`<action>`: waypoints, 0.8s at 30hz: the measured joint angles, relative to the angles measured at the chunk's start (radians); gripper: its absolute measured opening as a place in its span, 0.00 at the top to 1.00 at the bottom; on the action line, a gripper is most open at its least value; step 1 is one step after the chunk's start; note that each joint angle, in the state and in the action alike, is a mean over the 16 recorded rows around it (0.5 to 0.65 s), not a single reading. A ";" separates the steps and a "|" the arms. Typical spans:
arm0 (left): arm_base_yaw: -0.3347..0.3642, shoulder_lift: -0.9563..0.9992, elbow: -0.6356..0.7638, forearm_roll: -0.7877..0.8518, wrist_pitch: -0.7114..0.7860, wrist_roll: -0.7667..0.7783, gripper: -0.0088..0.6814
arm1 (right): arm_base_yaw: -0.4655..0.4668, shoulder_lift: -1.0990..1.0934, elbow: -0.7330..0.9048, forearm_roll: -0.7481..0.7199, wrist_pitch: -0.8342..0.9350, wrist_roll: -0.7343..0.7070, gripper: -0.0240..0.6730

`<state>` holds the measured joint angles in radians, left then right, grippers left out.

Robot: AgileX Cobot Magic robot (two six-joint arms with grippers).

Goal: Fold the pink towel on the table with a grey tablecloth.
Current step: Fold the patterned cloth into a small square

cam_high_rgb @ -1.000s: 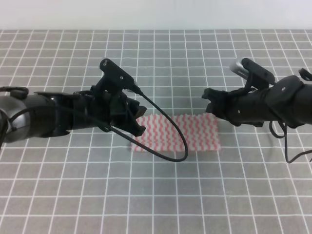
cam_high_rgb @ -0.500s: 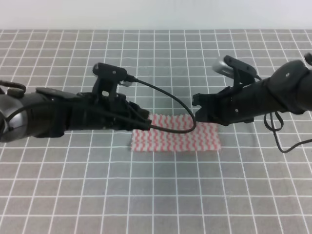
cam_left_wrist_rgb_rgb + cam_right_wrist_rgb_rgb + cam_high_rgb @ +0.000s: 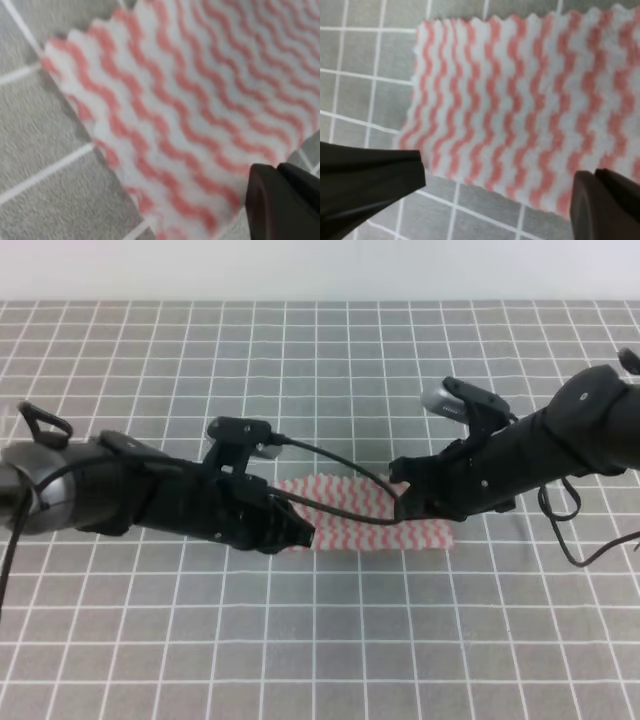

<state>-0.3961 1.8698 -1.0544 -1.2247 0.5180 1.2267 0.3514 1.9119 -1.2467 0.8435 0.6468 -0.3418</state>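
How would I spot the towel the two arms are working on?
Look at the grey gridded tablecloth, near its middle, between the two black arms. There lies a thin cloth with pink-red and white wavy stripes and jagged edges; it is the only coloured, patterned thing there.

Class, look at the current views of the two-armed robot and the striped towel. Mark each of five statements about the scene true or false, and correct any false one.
1. The pink towel lies on the table with a grey tablecloth. True.
2. The towel has plain blue checks. False: it has pink and white wavy stripes.
3. The left gripper is at the towel's left end. True.
4. The right gripper is far from the towel, at the table's back edge. False: it is over the towel's right part.
5. The right wrist view shows open fingers above the towel. True.
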 joint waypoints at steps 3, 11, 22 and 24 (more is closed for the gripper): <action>0.001 0.015 0.000 0.018 0.004 -0.007 0.99 | 0.000 0.014 0.000 -0.007 0.005 0.000 0.99; 0.015 0.026 0.000 0.053 0.033 -0.026 0.99 | 0.000 0.044 0.000 -0.021 0.007 -0.001 0.99; 0.039 -0.001 -0.033 -0.022 0.139 -0.036 0.99 | 0.019 0.027 0.000 0.071 0.031 -0.059 0.99; 0.039 0.003 -0.044 -0.038 0.157 -0.036 0.99 | 0.026 0.025 0.000 0.095 0.033 -0.075 0.99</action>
<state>-0.3572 1.8726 -1.0982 -1.2628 0.6746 1.1903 0.3777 1.9366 -1.2467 0.9380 0.6800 -0.4165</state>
